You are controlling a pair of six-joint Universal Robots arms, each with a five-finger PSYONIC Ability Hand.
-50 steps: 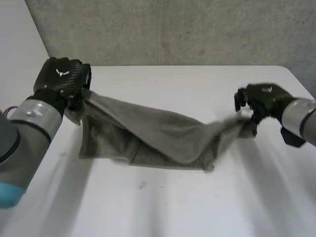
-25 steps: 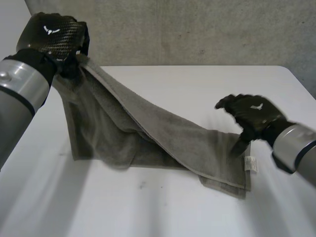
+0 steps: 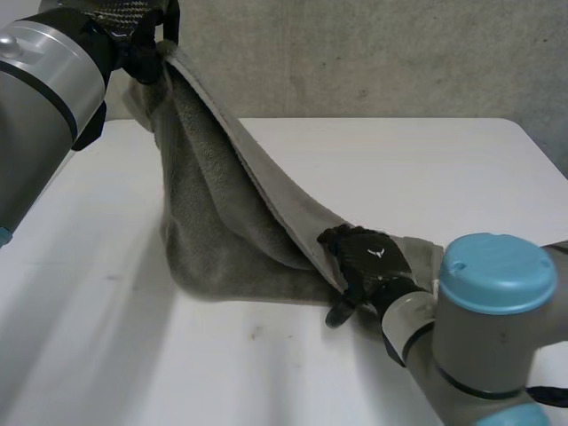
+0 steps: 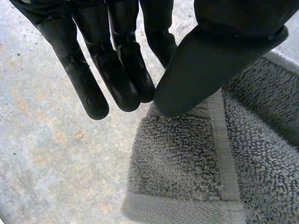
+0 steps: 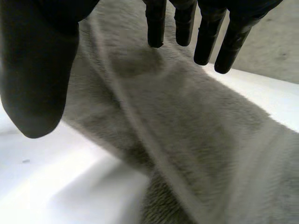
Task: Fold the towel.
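Now, towel point(image 3: 213, 204) is held up at 11 o'clock.
Corner pinched by left hand point(image 3: 138, 40); right hand point(image 3: 368, 262) laid open at 5 o'clock.

I see my left hand point(image 3: 138, 44) as matt black with a carbon-weave back. Up close, its fingers point(image 4: 93, 70) are smooth and round-tipped, and its thumb point(image 4: 210, 60) is broad and blunt. My right hand point(image 3: 368, 262) bears a small white mark. Behind it is a grey joint point(image 3: 479, 346) with a round light-blue cap point(image 3: 493, 266). My left arm point(image 3: 40, 98) is grey metal, ringed by a black band.
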